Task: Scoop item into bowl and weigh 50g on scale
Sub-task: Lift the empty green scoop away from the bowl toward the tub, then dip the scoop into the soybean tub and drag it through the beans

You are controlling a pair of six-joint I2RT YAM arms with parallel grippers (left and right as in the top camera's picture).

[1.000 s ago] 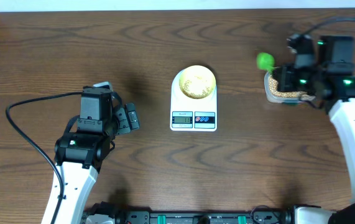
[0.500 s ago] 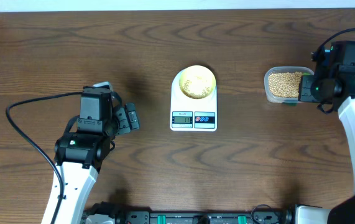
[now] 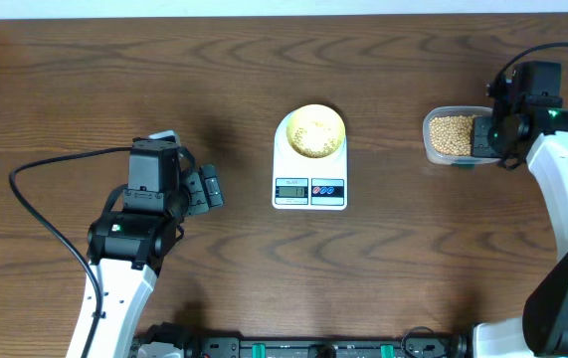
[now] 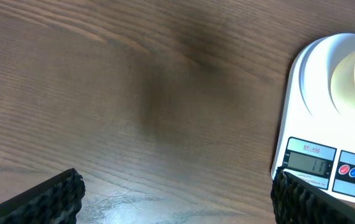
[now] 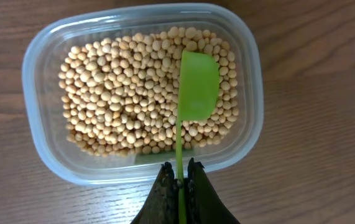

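Clenching the green scoop by its handle in the right tool over the soybeans in the clear tub; holding the left tool released near the scale.

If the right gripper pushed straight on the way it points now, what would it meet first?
Probably the beans in the clear tub: its green scoop, pinched by the jaws, hangs over them. Depth unclear.

Pale yellow bowl holding tan beans sits on white scale.
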